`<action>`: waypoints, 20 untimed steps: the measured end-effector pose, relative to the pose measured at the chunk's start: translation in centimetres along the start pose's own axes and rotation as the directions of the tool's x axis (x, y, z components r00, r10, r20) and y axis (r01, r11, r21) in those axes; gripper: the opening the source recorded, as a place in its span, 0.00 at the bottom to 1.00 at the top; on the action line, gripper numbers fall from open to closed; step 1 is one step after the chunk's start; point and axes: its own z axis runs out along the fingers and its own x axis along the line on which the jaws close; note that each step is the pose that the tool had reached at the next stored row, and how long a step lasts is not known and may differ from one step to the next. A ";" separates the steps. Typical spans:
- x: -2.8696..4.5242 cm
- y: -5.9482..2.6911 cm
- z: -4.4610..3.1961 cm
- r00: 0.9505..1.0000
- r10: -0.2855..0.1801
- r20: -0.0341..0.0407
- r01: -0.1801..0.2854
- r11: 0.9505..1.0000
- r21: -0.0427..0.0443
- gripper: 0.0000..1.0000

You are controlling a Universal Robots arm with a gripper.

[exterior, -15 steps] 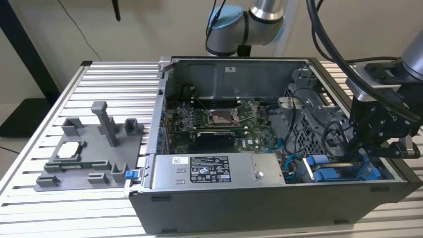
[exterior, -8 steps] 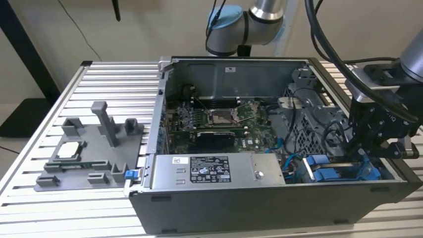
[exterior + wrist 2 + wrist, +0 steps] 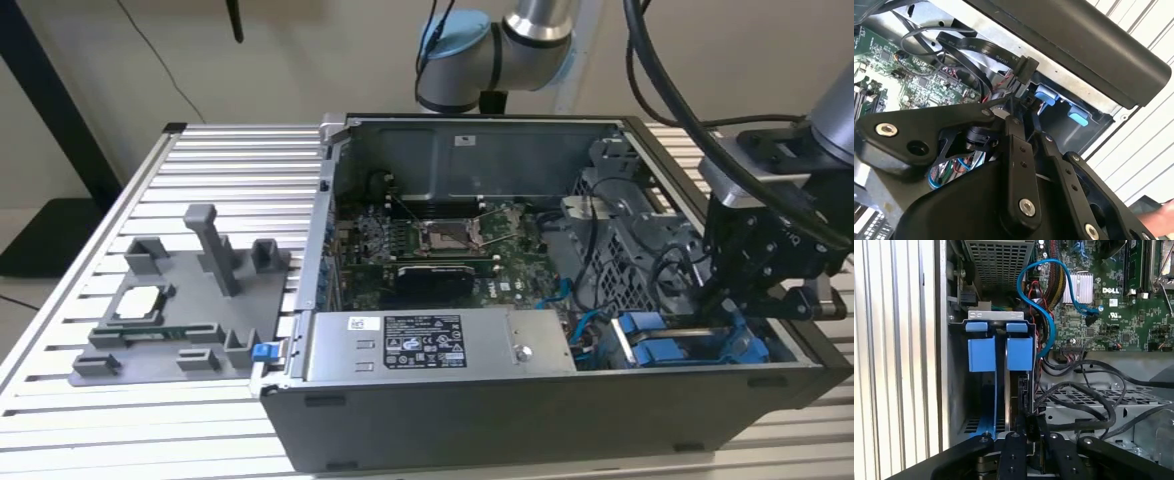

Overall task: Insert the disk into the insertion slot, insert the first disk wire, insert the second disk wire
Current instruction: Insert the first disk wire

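The disk sits edge-on in the insertion slot [image 3: 956, 390] of the drive bay; its blue carrier [image 3: 1019, 353] shows in the first wrist view and in the exterior view [image 3: 663, 350]. My gripper [image 3: 1032, 436] hangs right above the disk's dark back edge [image 3: 1022, 390], at the case's corner [image 3: 754, 310] on the exterior view's right. Its fingers [image 3: 1014, 450] stand close together around a black disk wire plug [image 3: 1030, 424], whose cable runs off toward the drive cage. Which disk wire this is I cannot tell. A second black plug [image 3: 1024, 67] on a flat cable hangs free near the blue tabs [image 3: 1046, 95].
A second blue carrier [image 3: 981, 353] sits beside the disk. A blue data cable [image 3: 1051, 315] loops over the motherboard [image 3: 1124, 300]. The grey power-supply box [image 3: 441, 345] lies along the case front. A grey fixture tray [image 3: 187, 320] rests on the slatted table.
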 end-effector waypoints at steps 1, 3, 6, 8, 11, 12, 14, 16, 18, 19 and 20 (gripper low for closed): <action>-0.01 0.01 -0.32 1.000 0.000 0.000 0.000 1.000 -0.001 0.00; -0.05 0.01 -1.03 1.000 0.000 0.000 0.000 1.000 -0.002 0.00; 0.04 0.00 -1.12 1.000 0.000 0.024 0.000 1.000 -0.003 0.00; 0.16 0.00 -1.13 0.999 0.001 0.050 -0.001 1.000 -0.003 0.00; 0.85 -0.02 -1.19 0.998 0.001 0.062 -0.001 1.000 -0.004 0.00; 1.11 -0.02 -1.20 0.998 0.001 0.066 -0.001 1.000 -0.004 0.00; 1.38 -0.03 -1.20 0.997 0.002 0.080 -0.002 1.000 -0.004 0.00; 1.42 -0.01 -1.18 0.994 0.005 0.109 -0.004 1.000 -0.004 0.00; 1.80 -0.02 -1.21 0.992 0.005 0.122 -0.005 1.000 -0.005 0.00; 1.99 -0.02 -1.23 0.992 0.005 0.124 -0.005 1.000 -0.006 0.00; 2.10 -0.03 -1.28 0.992 0.006 0.125 -0.005 1.000 -0.007 0.00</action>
